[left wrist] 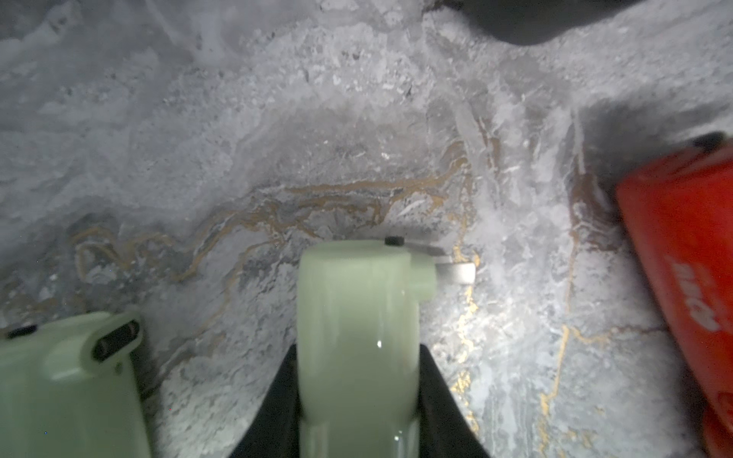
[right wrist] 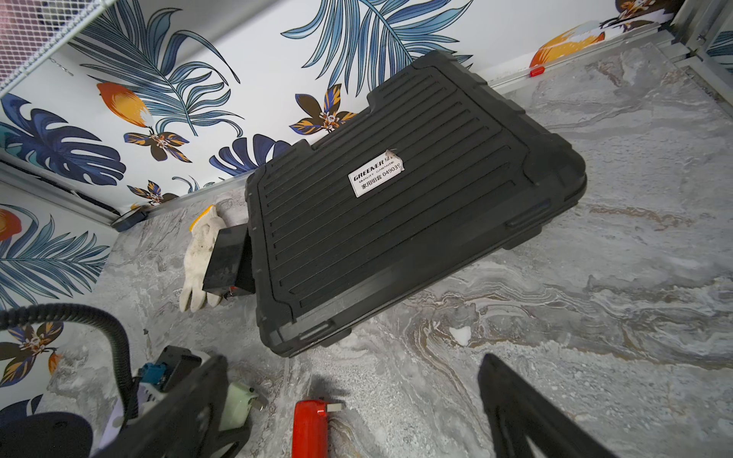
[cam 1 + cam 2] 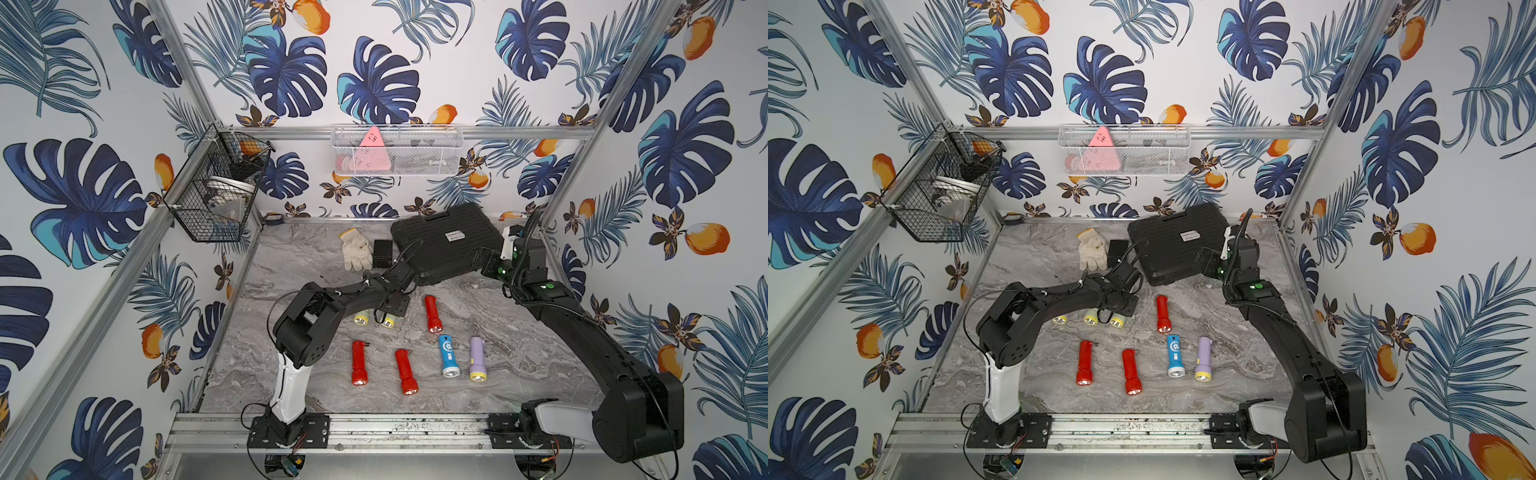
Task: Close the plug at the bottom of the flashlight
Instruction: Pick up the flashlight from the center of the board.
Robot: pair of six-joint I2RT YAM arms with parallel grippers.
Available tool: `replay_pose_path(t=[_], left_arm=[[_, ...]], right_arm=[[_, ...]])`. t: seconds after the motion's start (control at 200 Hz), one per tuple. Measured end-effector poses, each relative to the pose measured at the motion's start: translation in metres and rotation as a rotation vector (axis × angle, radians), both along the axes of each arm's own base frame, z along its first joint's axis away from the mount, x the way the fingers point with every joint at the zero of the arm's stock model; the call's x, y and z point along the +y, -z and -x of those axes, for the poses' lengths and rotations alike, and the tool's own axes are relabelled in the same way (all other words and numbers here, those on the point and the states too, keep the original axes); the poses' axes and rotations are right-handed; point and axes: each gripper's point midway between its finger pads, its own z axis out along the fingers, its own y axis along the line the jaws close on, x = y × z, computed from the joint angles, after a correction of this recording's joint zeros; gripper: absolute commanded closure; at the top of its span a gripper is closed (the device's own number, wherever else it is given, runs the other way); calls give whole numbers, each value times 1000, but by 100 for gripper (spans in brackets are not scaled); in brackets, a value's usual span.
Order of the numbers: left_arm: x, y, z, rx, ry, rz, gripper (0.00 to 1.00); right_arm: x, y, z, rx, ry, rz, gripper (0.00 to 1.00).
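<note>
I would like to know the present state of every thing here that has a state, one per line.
Green flashlight: gripped, plug folded out, not closed.
Left gripper: shut on the green flashlight.
Right gripper: open, holding nothing.
Red flashlight nearby: lying free, prong out.
Black case: closed.

My left arm (image 3: 332, 301), black with a white lower link, stands up from its base at the near edge. It bends at the elbow and reaches forward over the grey marble worktop (image 3: 519, 353), with the wrist turned down. The left gripper (image 1: 359, 353) has its black fingers (image 1: 438, 400) pressed on both sides of a pale green plastic flashlight (image 1: 357, 317). My right arm (image 3: 582, 328) stretches far back along the right side, wrist bent inward. The right gripper (image 2: 352, 361) hangs above the worktop, its fingers (image 2: 515, 404) spread wide apart.
</note>
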Motion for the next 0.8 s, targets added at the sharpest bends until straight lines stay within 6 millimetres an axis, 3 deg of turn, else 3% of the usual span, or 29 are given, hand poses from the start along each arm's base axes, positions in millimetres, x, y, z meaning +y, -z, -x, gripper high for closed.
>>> replay_pose_path(t=[0.185, 0.475, 0.801], left_arm=[[-1, -14, 2, -9, 6, 15, 100], [-9, -76, -5, -130, 59, 92, 100], [-11, -140, 23, -336, 205, 265, 100]], right_arm=[[0, 2, -1, 5, -1, 0, 0], [0, 2, -1, 6, 0, 2, 0], [9, -2, -1, 0, -45, -26, 0]])
